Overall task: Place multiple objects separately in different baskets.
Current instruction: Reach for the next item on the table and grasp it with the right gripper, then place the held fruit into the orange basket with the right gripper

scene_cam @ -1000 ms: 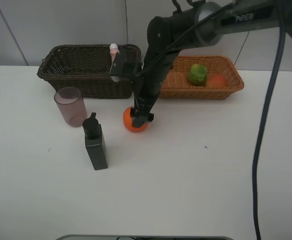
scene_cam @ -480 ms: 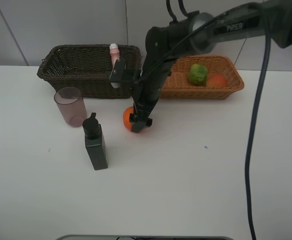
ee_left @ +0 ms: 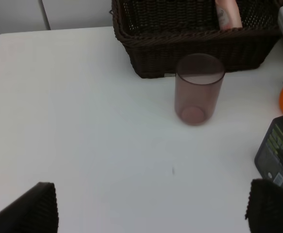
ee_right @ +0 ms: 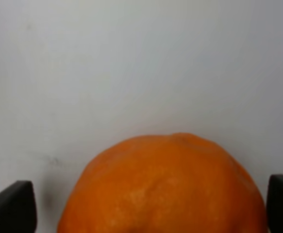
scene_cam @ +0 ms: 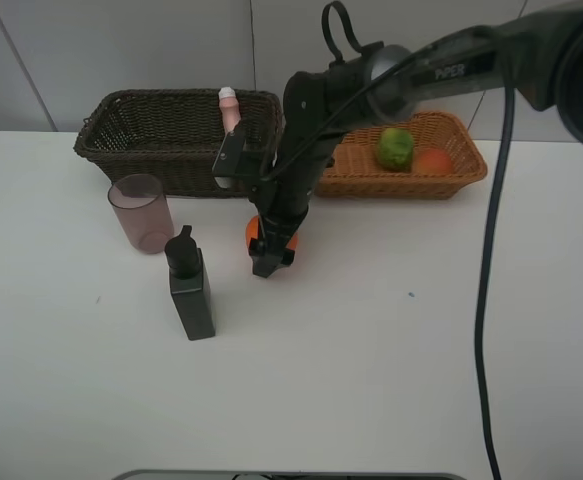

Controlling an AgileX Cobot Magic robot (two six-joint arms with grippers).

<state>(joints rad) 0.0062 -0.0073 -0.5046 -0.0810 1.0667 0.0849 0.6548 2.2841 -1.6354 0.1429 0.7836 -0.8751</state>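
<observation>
The orange tangerine [scene_cam: 253, 232] lies on the white table between the two baskets' fronts. My right gripper [scene_cam: 269, 258] reaches across and stands over it, jaws open on either side of the fruit [ee_right: 165, 189]. The dark square pump bottle [scene_cam: 190, 285] and the mauve cup [scene_cam: 141, 212] stand to its left. The pink bottle [scene_cam: 228, 105] leans in the dark brown basket [scene_cam: 151, 150]. The green fruit [scene_cam: 395, 148] and the peach [scene_cam: 433, 161] lie in the tan basket [scene_cam: 461, 180]. My left gripper [ee_left: 153, 208] is open and empty, facing the cup [ee_left: 198, 90].
The white table [scene_cam: 391, 360] stretches wide in front and to the right. The right arm's black cable [scene_cam: 491, 300] hangs down on the right side. The pump bottle stands close to the left of the right gripper.
My right gripper has moved down and slightly left, so its fingers now straddle the tangerine. The tangerine and the other objects have not moved.
</observation>
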